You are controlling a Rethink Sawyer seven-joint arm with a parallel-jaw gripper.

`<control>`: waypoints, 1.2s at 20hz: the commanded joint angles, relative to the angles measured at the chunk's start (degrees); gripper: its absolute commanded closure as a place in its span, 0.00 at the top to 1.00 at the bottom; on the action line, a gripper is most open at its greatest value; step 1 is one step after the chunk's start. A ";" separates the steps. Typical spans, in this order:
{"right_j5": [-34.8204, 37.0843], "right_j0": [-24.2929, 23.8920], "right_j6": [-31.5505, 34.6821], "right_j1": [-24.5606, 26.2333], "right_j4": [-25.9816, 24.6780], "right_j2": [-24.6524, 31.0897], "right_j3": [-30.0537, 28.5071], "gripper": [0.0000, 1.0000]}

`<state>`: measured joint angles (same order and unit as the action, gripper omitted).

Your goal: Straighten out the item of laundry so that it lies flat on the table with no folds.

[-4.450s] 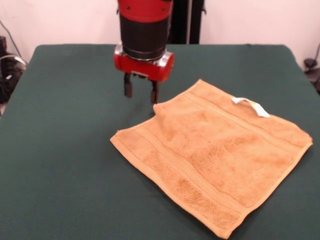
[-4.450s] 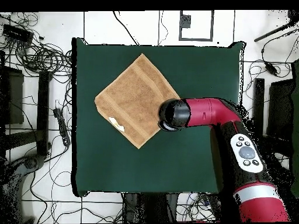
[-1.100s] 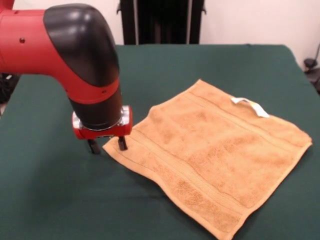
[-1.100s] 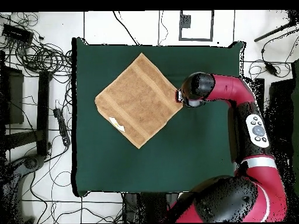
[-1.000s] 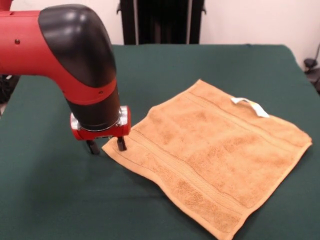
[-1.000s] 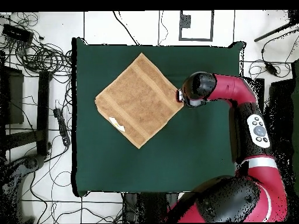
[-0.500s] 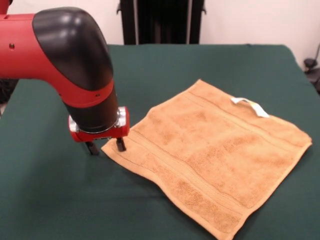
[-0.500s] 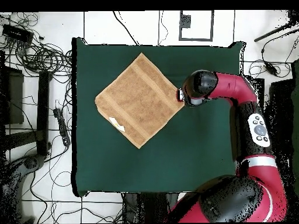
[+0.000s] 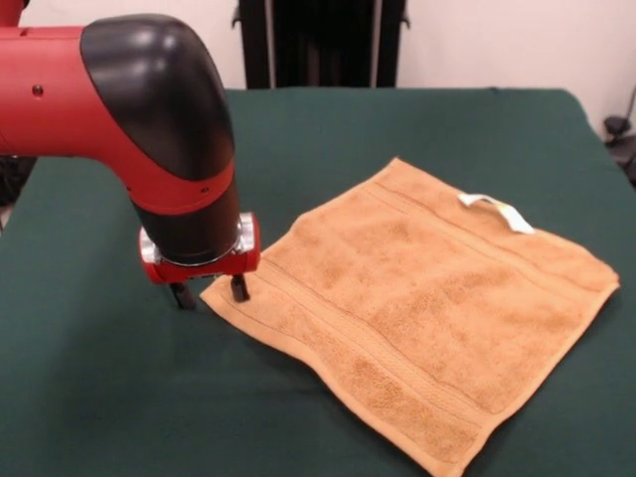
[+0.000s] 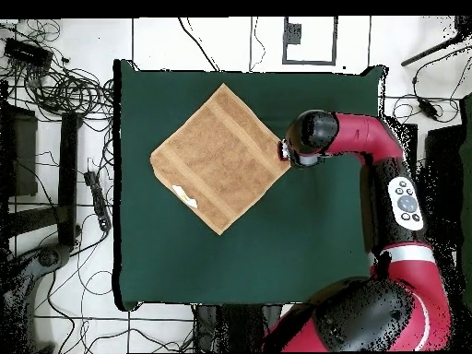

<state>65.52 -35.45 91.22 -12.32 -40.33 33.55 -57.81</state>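
Towel (image 9: 412, 303) lies near flat, diamond-wise on the green surface (image 9: 99, 397), pincer (image 9: 211, 293) spread wide, one finger either side of its left corner; best to pinch only that tip and draw gently outward, low, to avoid bunching.

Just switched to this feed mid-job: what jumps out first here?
The big red and black arm fills the front view's left side, its hand down at the towel's left corner, open. The golden-orange towel lies spread flat on the green table, with a white tag loop on its far edge.
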 commanded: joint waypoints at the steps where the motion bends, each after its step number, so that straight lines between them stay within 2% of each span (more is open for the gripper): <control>1: -27.43 -1.46 -24.21 8.78 -20.66 -2.54 4.66 1.00; 4: -28.27 -1.64 -24.16 8.06 -22.21 -2.46 5.02 1.00; 14: -28.73 -3.51 -30.27 7.00 -25.82 1.70 8.09 1.00; 18: -28.04 -3.80 -33.99 7.51 -25.28 3.26 10.33 1.00; 24: -29.59 -4.57 -36.81 8.15 -22.98 2.74 10.29 1.00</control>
<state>43.99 -38.05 73.11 -11.93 -54.24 37.00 -52.00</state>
